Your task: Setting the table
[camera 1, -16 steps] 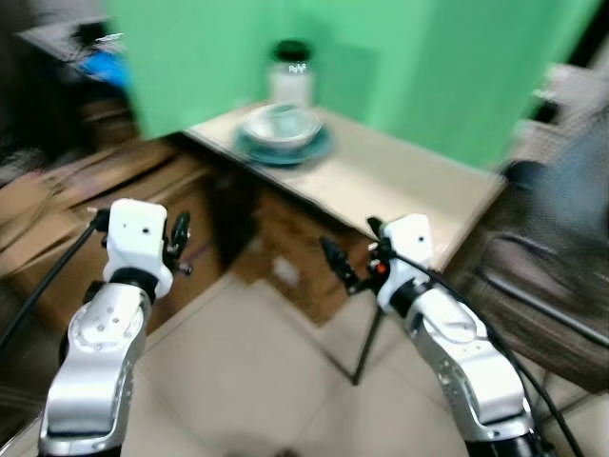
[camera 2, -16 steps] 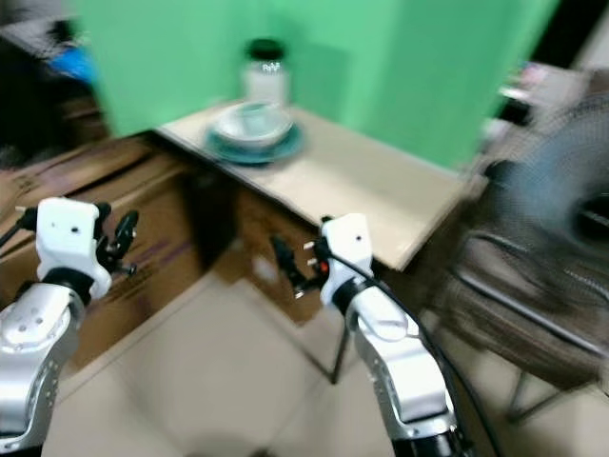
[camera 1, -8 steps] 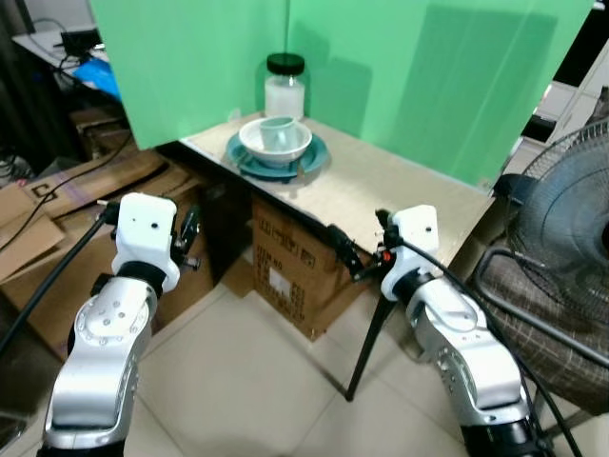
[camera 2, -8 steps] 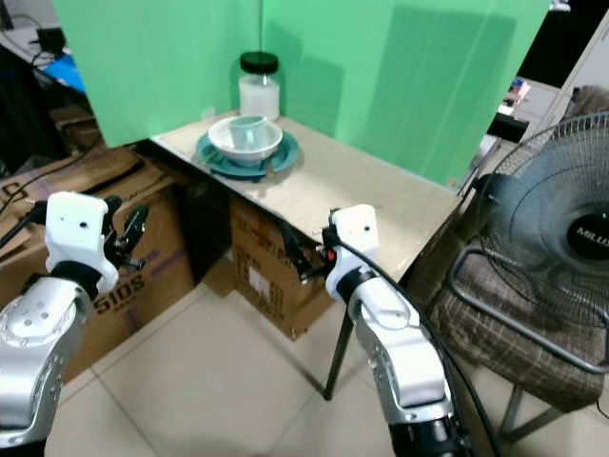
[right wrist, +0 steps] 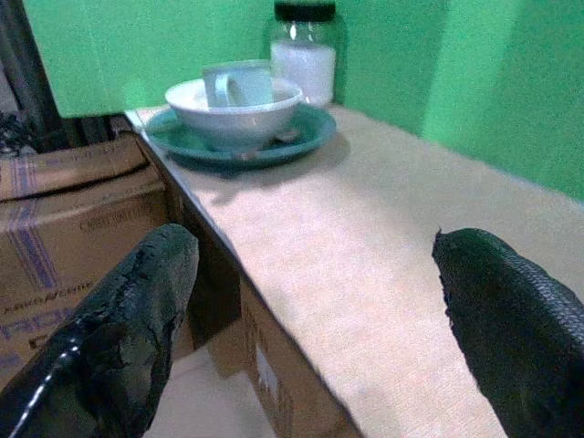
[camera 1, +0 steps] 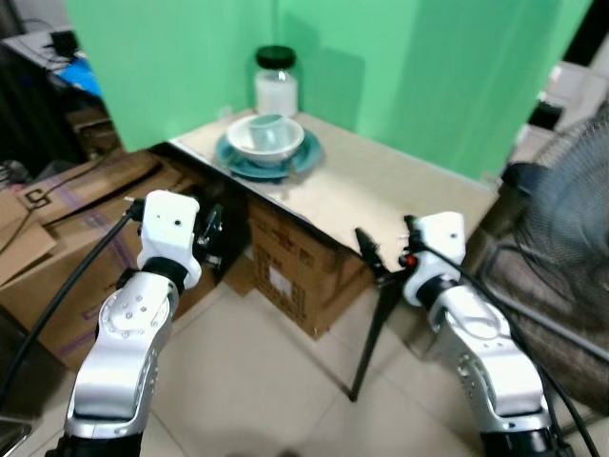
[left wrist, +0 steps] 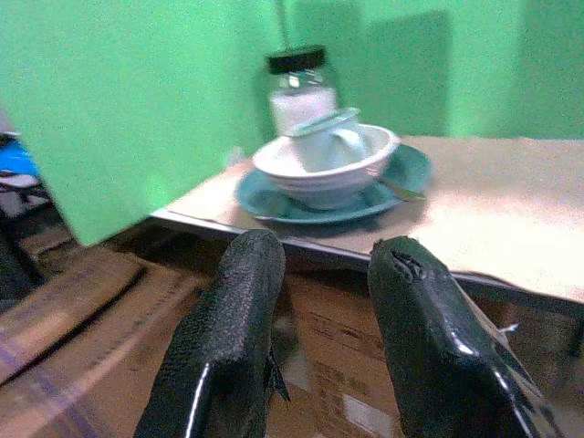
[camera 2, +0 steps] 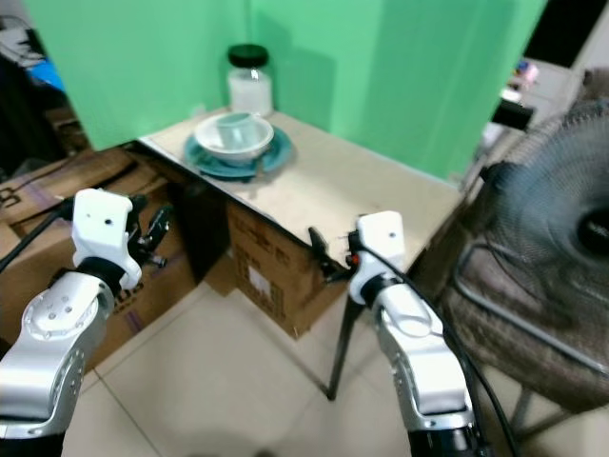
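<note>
A teal plate (camera 1: pixel 306 157) sits at the far left corner of the beige table (camera 1: pixel 390 190). On it stands a white bowl (camera 1: pixel 257 143) with a pale blue cup (camera 1: pixel 268 125) lying inside. A spoon (left wrist: pixel 400 188) rests on the plate's rim. A glass jar (camera 1: pixel 275 86) with a black lid stands behind them. My left gripper (camera 1: pixel 211 238) hovers open beside the table's left edge, higher than the top, holding nothing. My right gripper (camera 1: pixel 369 252) is open at the front edge, higher than the tabletop. The wrist views look across at the bowl (left wrist: pixel 324 169) and the plate (right wrist: pixel 239 144).
Green screens (camera 1: pixel 428 67) wall the table's back. Cardboard boxes (camera 1: pixel 67 228) stack on the left, and another box (camera 1: pixel 295 267) sits under the table. A standing fan (camera 2: pixel 561 200) and a cushioned seat (camera 2: pixel 533 333) are close on the right. Tiled floor (camera 1: pixel 266 381) lies in front.
The view has shifted as I move nearer the table. Both arms have moved a little toward its edge, the right gripper still higher than the tabletop. The dishes have not moved.
</note>
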`<state>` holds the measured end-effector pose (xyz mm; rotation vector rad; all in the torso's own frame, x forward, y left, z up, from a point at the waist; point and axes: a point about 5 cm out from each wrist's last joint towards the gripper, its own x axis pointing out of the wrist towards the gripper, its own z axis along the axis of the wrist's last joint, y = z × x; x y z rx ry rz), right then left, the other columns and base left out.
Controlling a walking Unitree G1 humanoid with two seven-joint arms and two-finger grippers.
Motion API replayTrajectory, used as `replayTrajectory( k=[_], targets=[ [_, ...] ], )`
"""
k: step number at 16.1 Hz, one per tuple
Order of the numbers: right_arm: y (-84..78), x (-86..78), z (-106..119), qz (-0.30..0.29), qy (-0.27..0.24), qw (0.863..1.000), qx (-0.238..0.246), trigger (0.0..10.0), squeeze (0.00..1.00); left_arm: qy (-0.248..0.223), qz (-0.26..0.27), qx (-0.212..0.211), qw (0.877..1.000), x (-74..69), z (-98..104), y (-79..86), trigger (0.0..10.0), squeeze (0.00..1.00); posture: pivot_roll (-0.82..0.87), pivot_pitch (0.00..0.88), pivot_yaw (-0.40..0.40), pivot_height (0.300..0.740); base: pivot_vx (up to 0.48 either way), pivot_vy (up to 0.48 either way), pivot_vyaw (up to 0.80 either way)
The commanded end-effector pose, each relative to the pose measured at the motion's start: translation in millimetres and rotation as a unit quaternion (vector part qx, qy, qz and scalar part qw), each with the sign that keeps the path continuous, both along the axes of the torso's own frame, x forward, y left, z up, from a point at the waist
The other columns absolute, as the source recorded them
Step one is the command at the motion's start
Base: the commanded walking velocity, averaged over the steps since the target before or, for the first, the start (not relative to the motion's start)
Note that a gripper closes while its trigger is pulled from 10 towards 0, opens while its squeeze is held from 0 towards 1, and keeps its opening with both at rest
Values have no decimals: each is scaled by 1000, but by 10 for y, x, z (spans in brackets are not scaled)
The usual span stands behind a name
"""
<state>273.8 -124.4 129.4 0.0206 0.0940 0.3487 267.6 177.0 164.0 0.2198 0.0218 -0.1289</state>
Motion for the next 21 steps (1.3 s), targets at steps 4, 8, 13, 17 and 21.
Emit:
replayTrajectory(
  k=[4,8,13,17,21],
  targets=[
    [87,19,89,18,-20,1000,7,10000,694,-5,8,5,1000,0,26,66,10000,0,169,0,-16,740,298,0,738],
    [106,15,92,21,-23,1000,6,10000,647,-6,7,5,1000,-1,32,76,10000,0,169,0,-16,740,313,0,345],
    [98,12,81,18,-20,1000,7,10000,596,-5,5,6,1000,-10,22,69,10000,0,170,0,-20,740,320,0,0],
    [93,16,80,19,-20,1000,8,10000,498,-5,3,8,1000,-22,13,64,10000,0,181,0,-33,740,321,0,0],
    [94,-2,80,10,-17,1000,19,10000,0,-4,-9,25,1000,-46,35,99,10000,0,186,0,-3,740,321,0,0]
  ],
)
